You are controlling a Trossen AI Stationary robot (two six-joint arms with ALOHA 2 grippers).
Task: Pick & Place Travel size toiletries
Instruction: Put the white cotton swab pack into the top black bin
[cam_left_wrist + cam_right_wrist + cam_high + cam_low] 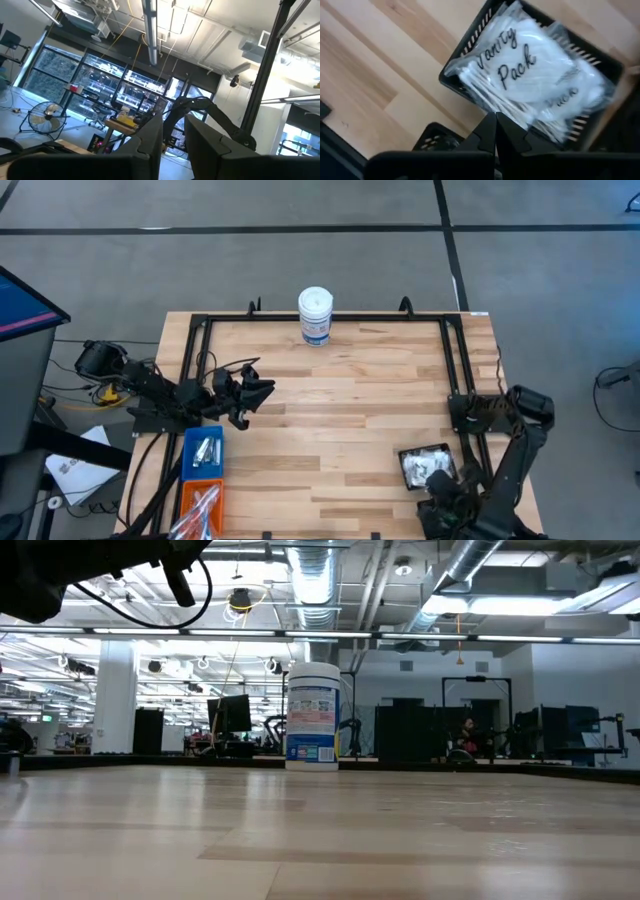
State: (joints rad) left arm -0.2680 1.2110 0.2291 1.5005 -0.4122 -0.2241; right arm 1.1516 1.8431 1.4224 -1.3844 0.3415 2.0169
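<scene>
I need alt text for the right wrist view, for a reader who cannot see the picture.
A black basket on a wooden table holds clear packets marked "Vanity Pack", with white contents. The right tool, fingers shut and empty, is next to the basket's near edge.

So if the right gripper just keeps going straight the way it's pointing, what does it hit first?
Most likely the clear vanity packs piled in the black bin. In the right wrist view the shut right gripper points at the pile's near edge, just past its fingertips. How far above the packs it sits is hard to judge.
</scene>
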